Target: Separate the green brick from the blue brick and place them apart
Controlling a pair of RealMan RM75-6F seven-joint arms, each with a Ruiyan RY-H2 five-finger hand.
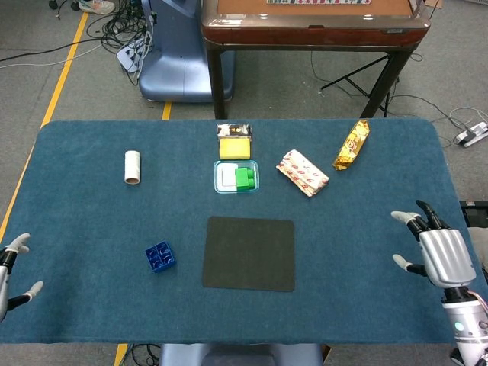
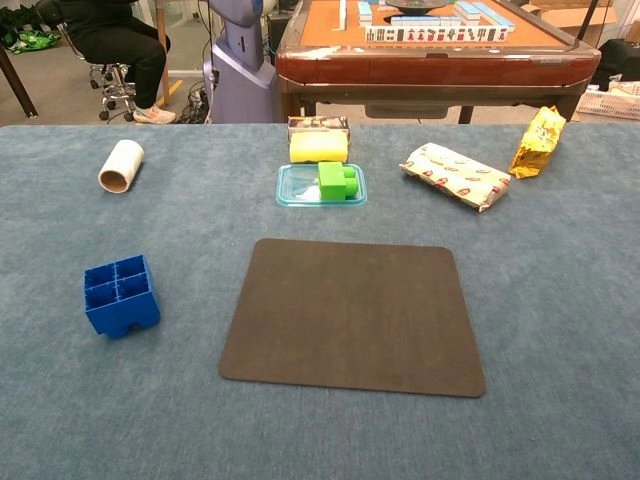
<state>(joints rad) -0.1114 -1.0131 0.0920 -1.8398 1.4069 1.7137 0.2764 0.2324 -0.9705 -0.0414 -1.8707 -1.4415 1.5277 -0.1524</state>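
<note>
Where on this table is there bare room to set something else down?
Bare cloth lies between the blue brick and the paper roll, and right of the dark mat. It is crowded at the back: the tray with the green brick, and snack packets.

Right hand (image 1: 438, 255) at the table's right edge, fingers spread, holding nothing. Left hand (image 1: 8, 274) barely visible at the left frame border, fingertips apart, likewise empty.

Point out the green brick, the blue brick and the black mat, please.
green brick (image 2: 338, 181), chest view, its front face.
blue brick (image 2: 122, 294), chest view, its open top.
black mat (image 2: 352, 315), chest view, its middle.
</note>
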